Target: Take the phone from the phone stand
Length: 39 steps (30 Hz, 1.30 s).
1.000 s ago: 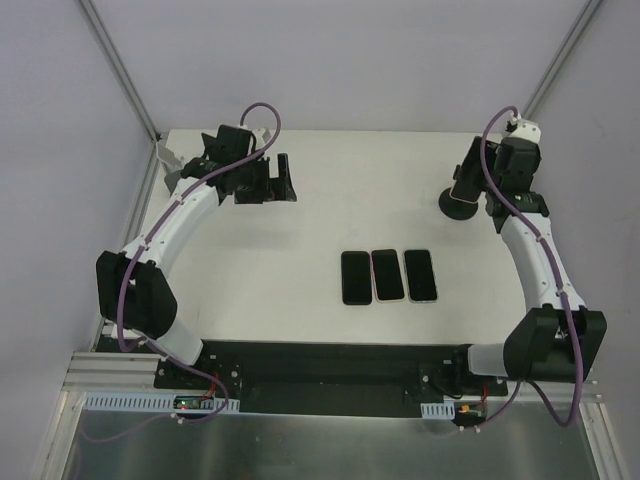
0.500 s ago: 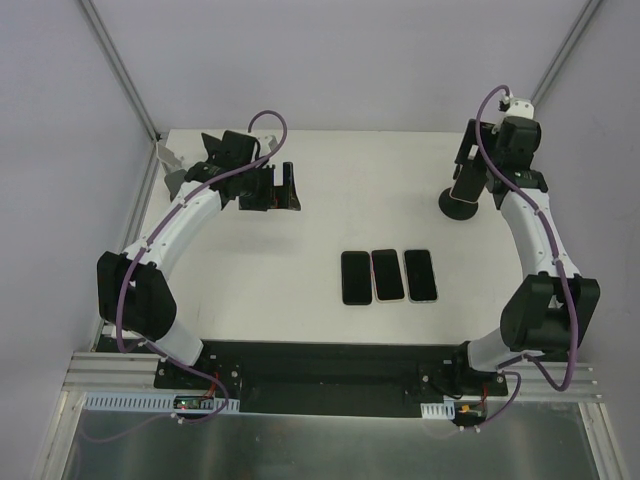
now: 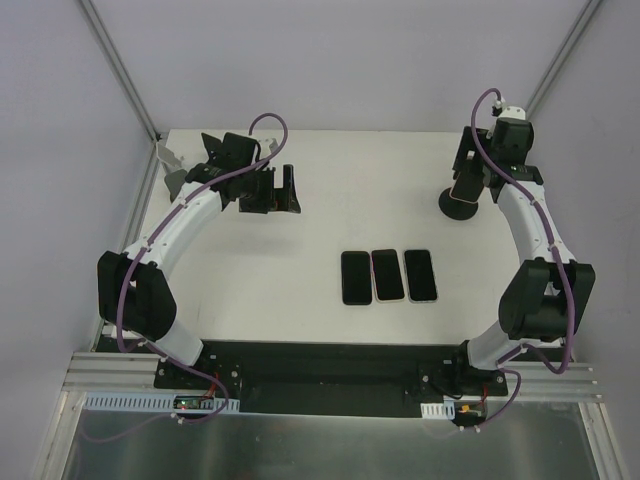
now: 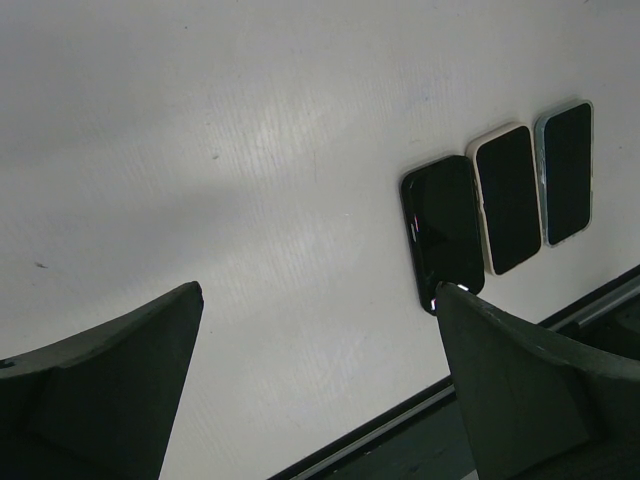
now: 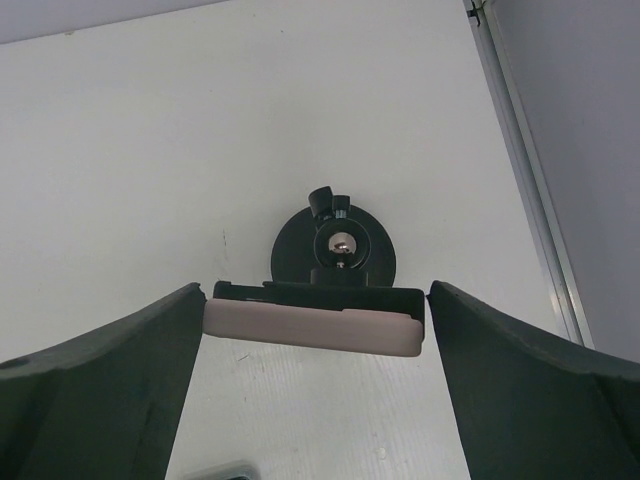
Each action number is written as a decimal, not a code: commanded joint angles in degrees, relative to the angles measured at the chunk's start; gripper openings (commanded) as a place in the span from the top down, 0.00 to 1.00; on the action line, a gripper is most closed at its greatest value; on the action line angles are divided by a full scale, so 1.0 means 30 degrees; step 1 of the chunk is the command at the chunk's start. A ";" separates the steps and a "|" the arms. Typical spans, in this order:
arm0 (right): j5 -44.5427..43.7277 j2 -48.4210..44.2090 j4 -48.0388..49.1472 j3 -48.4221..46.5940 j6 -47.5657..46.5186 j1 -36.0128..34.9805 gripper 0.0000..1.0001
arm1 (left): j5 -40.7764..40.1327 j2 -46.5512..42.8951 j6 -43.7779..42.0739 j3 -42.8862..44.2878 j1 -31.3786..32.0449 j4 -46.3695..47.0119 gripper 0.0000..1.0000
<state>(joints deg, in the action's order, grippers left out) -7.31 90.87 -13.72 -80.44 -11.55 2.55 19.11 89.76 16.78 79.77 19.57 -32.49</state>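
Note:
A phone with a pale pink case (image 5: pixel 310 328) sits in the black phone stand (image 5: pixel 335 250) at the table's back right; in the top view the phone (image 3: pixel 463 184) leans on the stand's round base (image 3: pixel 459 207). My right gripper (image 5: pixel 315 330) is open, its fingers flanking both ends of the phone, the left finger (image 5: pixel 150 360) touching or nearly touching it. My left gripper (image 4: pixel 318 310) is open and empty above bare table at the back left; it shows in the top view (image 3: pixel 285 190).
Three phones lie flat side by side mid-table (image 3: pixel 388 275), also in the left wrist view (image 4: pixel 505 200). A grey bracket (image 3: pixel 170 163) sits at the back left corner. A metal frame rail (image 5: pixel 520 160) runs along the right edge.
My right gripper has moved toward the back and come over the phone in the stand. My left gripper has shifted slightly toward the front.

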 commanded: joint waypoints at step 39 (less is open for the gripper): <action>1.4181 0.1142 0.2199 -0.4119 -0.6958 -1.2389 0.99 | -0.0308 -1.0813 -0.2223 -0.6748 0.0243 0.1454 0.01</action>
<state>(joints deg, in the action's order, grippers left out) 25.82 92.84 -17.23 -86.21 -27.70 -31.73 17.91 62.81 10.83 64.53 19.57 -31.35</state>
